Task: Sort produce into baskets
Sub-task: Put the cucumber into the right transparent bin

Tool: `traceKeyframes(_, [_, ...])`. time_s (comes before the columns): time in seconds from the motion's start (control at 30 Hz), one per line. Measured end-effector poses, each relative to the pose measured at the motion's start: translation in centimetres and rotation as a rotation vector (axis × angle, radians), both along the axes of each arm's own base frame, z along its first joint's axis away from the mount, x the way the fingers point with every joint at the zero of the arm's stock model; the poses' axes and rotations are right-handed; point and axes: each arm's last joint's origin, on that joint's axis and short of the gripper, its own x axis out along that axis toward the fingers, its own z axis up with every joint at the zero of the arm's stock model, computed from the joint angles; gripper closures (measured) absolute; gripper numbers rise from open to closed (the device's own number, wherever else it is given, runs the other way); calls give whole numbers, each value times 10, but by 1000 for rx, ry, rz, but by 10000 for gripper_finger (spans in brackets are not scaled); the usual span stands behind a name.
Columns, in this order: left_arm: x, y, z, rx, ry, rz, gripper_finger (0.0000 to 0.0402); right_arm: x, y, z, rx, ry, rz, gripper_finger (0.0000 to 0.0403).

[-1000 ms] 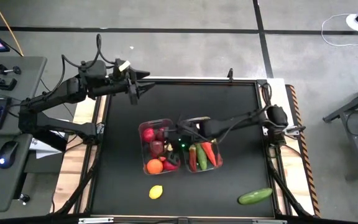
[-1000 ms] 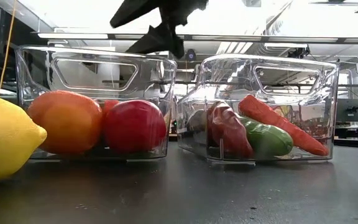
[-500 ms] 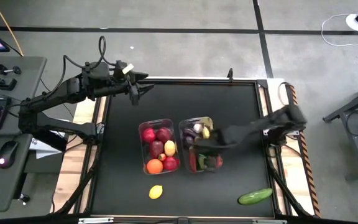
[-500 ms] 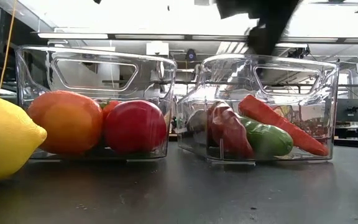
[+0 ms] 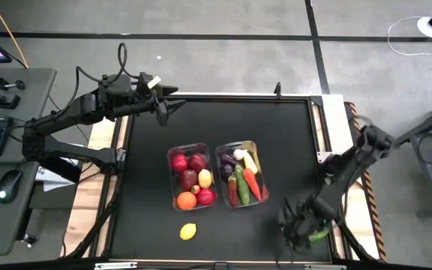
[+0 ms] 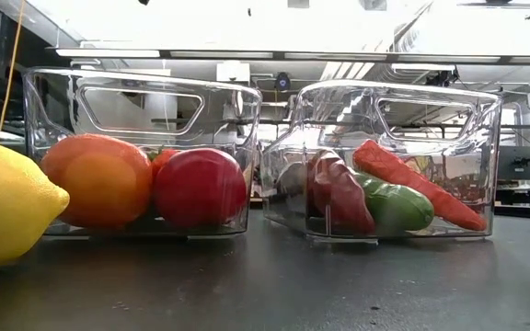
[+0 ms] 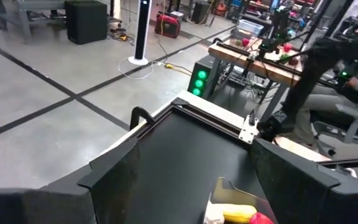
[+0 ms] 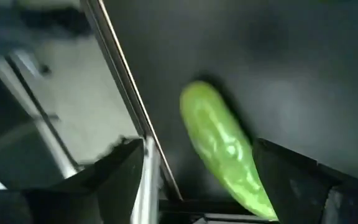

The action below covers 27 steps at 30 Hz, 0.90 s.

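Counter (image 5: pixel 148 187): black top; both bins sit near its middle, with loose produce toward the 6 and 5 o'clock edge.
Left bin (image 5: pixel 173 184): holds apples, a lemon and an orange, so it reads as the fruit bin.
Right bin (image 5: pixel 221 180): holds a carrot, green pieces and an eggplant; the cucumber most likely belongs here.
Left arm: parked over the 11 o'clock corner; left gripper (image 5: pixel 177 107) has its fingers apart and holds nothing.
Right gripper (image 5: pixel 300 229): low over the 5 o'clock corner, fingers spread wide, straddling the cucumber in the right wrist view, nothing clamped yet.
Cucumber (image 8: pixel 225 149): lies flat on the counter just beside the metal edge rail (image 8: pixel 126 93).
Lemon (image 5: pixel 188 232): loose at 6 o'clock, unsorted.
Doing it well: centre the fingers across the cucumber's narrow width at mid-length, keep the outer finger clear of the rail, and close only once low enough that the rounded skin cannot squirt out.
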Motion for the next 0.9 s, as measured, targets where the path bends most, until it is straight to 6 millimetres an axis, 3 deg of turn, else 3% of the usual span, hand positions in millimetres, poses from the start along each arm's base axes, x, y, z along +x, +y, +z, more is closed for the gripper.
traceKeyframes(0.2, [0, 1, 0, 0, -2, 27, 108, -5, 32, -42, -46, 59, 175, 109])
traceKeyframes(0.43, [0, 1, 0, -3, -2, 27, 108, -7, 43, -85, -169, 148, 261, 109])
traceKeyframes(0.57, [1, 1, -1, -4, 2, 27, 108, -7, 45, -95, -199, 184, 258, 109])
traceKeyframes(0.67, [1, 1, -1, -3, 2, 30, 108, -5, 43, -93, -216, 204, 232, 117])
traceKeyframes(0.77, [1, 1, -1, -1, 3, 35, 108, -3, 40, -83, -294, 199, 258, 152])
traceKeyframes(0.9, [0, 2, -1, 13, 9, 53, 108, 5, 31, -43, -400, 164, 286, 223])
